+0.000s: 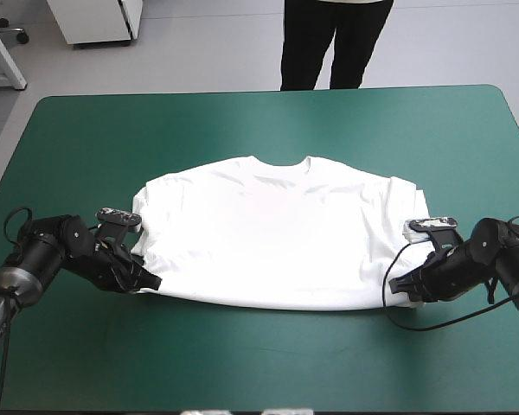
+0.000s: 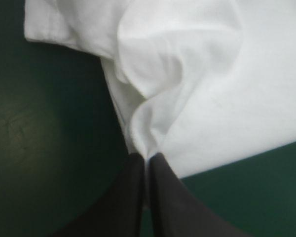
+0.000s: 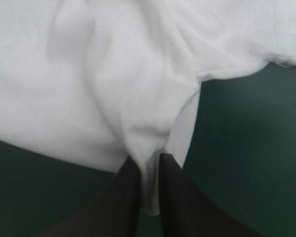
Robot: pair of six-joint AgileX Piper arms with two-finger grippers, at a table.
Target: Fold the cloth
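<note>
- We see the T-shirt (image 1: 268,233) lying spread out, white and short-sleeved, on the desk (image 1: 242,130) with its teal-green cover. It sits about midway between the desk's left and right edges.
- The T-shirt's collar (image 1: 281,162) points toward the far edge of the desk, and its hem runs along the side nearest the robot.
- A short sleeve (image 1: 147,201) shows at the T-shirt's left side, and the other sleeve (image 1: 408,197) shows at its right.
- The left end effector (image 1: 149,282) sits low at the T-shirt's near left corner. In the left wrist view its black fingers (image 2: 130,197) are all but pressed together, with a thin ridge of white fabric pinched between the tips.
- From that pinch a raised fold runs into the T-shirt, and bare teal-green cover lies on either side of the fingers.
- The right end effector (image 1: 400,284) sits low at the T-shirt's near right corner. In the right wrist view its fingers (image 3: 180,197) pinch a tongue of the fabric, which hangs down between them.
- Soft creases fan out into the T-shirt from this second pinch too.
- Between the two held corners the T-shirt's near edge runs in a shallow curve close to the cover.
</note>
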